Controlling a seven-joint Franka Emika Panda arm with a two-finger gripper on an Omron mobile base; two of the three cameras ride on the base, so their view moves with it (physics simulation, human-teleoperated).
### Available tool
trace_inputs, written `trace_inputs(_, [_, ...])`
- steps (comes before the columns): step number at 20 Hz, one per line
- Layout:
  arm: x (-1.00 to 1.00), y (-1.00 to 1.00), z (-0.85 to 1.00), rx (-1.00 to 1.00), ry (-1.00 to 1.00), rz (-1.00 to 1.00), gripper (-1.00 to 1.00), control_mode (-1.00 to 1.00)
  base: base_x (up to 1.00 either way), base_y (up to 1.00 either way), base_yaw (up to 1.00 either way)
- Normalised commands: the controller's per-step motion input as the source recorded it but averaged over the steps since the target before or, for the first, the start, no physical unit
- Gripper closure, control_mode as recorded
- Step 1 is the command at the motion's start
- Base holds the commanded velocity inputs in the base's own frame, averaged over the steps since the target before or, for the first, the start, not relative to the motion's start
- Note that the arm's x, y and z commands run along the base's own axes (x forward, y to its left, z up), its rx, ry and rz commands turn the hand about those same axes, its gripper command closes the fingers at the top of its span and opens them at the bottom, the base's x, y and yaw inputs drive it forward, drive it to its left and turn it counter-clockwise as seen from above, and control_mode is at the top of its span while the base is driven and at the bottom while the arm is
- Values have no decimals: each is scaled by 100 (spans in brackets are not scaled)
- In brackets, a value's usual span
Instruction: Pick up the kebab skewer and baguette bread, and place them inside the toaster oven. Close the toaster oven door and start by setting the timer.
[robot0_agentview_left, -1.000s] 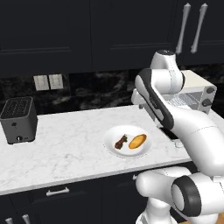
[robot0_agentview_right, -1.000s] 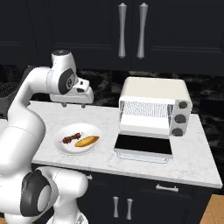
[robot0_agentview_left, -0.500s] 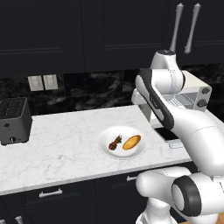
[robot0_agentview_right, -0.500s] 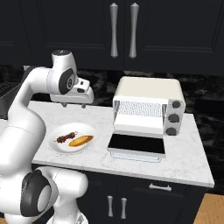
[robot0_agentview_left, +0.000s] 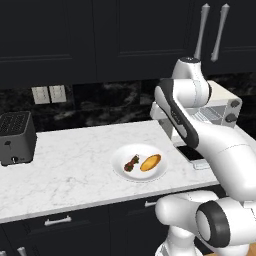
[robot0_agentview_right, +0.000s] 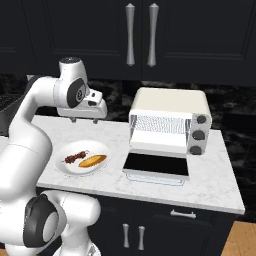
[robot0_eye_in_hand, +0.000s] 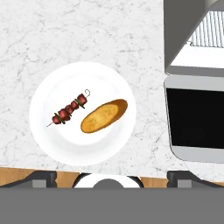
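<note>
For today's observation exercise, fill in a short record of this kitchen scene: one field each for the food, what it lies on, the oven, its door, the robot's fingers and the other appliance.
food: skewer and bread, side by side, not touching
lies on: white plate on the marble counter
oven: cream-white, knobs on its right, rack visible inside
door: open, folded down flat on the counter
fingers: open, empty, high above the plate
other appliance: black toaster at the counter's far left
</note>
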Motion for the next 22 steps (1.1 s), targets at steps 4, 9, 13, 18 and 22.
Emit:
trace_inputs(4, [0, 0, 0, 0, 0, 0, -100, -100, 0, 0, 0])
trace_inputs(9, [0, 0, 0, 0, 0, 0, -100, -100, 0, 0, 0])
trace_inputs(13, [-5, 0, 0, 0, 0, 0, -100, -100, 0, 0, 0])
trace_inputs(18, [-40, -5, -12, -1, -5, 1, -100, -100, 0, 0, 0])
trace_inputs(22, [-50, -53, -17, -1, -11, 1, -100, -100, 0, 0, 0])
